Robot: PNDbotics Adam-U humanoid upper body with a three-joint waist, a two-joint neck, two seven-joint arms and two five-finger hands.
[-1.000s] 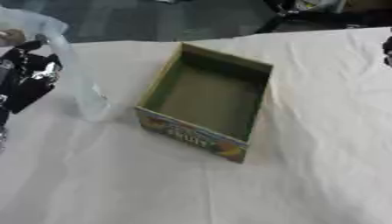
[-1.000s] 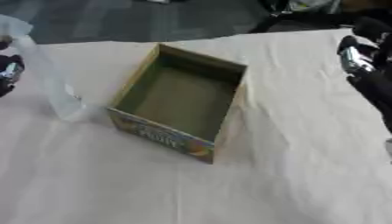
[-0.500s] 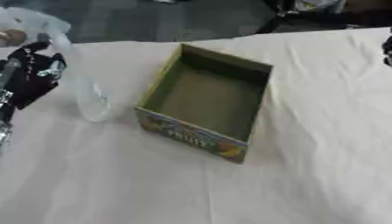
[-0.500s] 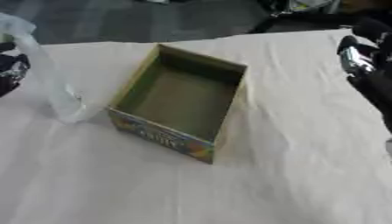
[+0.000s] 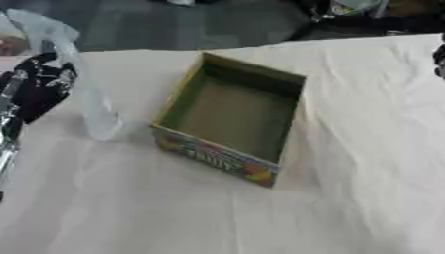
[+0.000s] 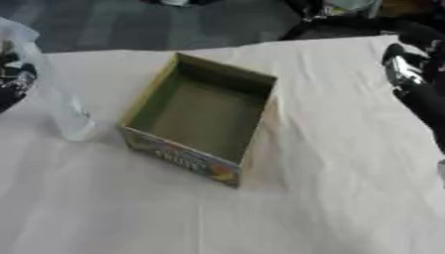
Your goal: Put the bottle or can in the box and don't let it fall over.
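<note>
Box [image 5: 229, 119] open-topped mid-table, cloth free all round. Left hand [image 5: 39, 89] open beside bottle [image 5: 85, 94], nearer box than before. Right hand [image 6: 408, 79] at right edge, fingers unclear.

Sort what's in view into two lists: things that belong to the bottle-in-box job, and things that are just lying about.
Belongs to the job:
- clear bottle, tilted, at the left hand
- open cardboard box, nothing in it
- right hand, at the right edge, away from both

Just lying about:
- white cloth covering the table
- dark clutter beyond the far edge, too blurred to name
</note>
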